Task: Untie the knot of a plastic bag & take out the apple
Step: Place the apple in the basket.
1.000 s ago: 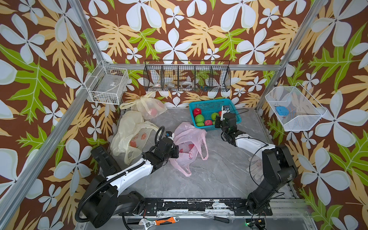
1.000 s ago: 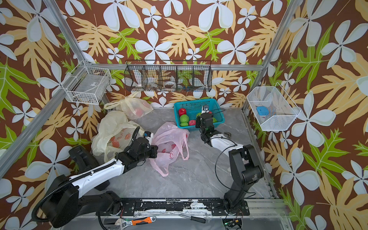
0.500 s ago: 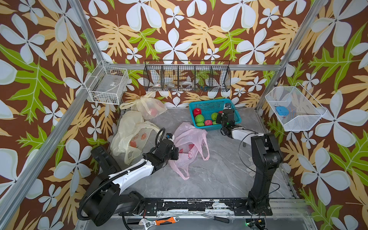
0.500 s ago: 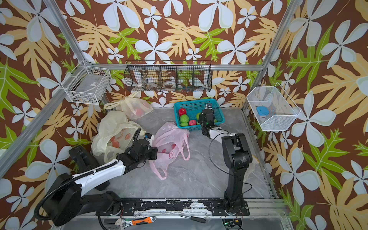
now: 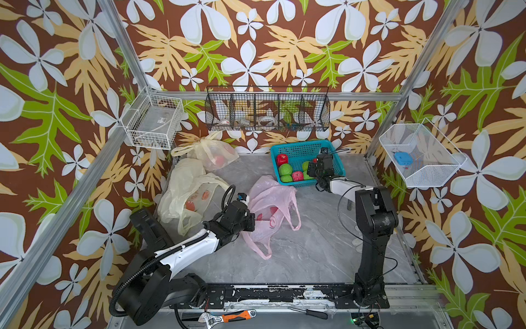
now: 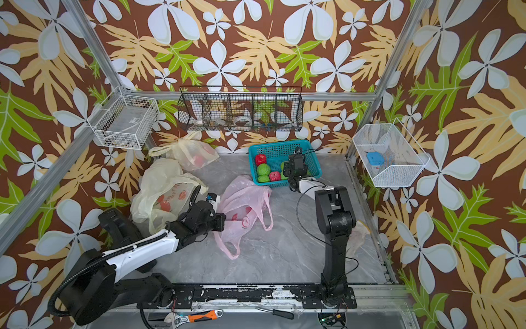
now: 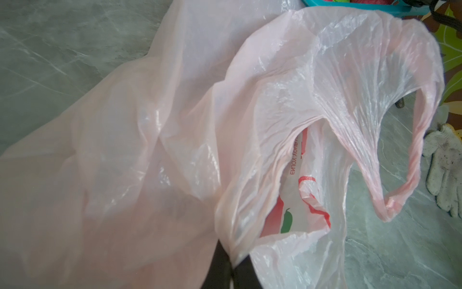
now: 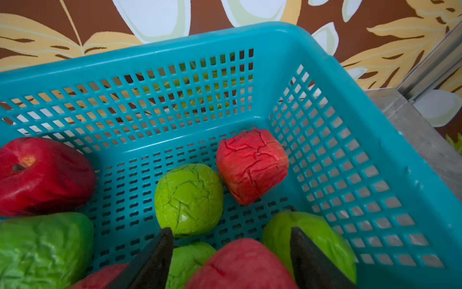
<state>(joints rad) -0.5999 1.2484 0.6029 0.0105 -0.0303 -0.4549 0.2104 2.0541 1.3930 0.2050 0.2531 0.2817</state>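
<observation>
Over the last second the right arm [image 5: 373, 216] has swung its upper link upright and pushed its hand further out over the basket [image 5: 299, 149]. The left arm [image 5: 193, 247] and the bag [image 5: 270, 199] have hardly shifted. The right gripper [image 8: 230, 231] has spread its jaws wide. A red apple [image 8: 240, 265] sits between them with a gap showing on one side, so it looks let go rather than gripped. I judge the apple delivered and this bag done, bar the retreat.

The right arm stands as a column with its forearm level, and its gripper tips down into the basket with other fruit [image 8: 188, 197] just ahead of it. The left arm lies low and stretched forward. The left gripper [image 7: 231, 265] is clamped tight on a fold of the bag's rim. The untied mouth gapes just ahead of it, and the handles hang loose beyond.
</observation>
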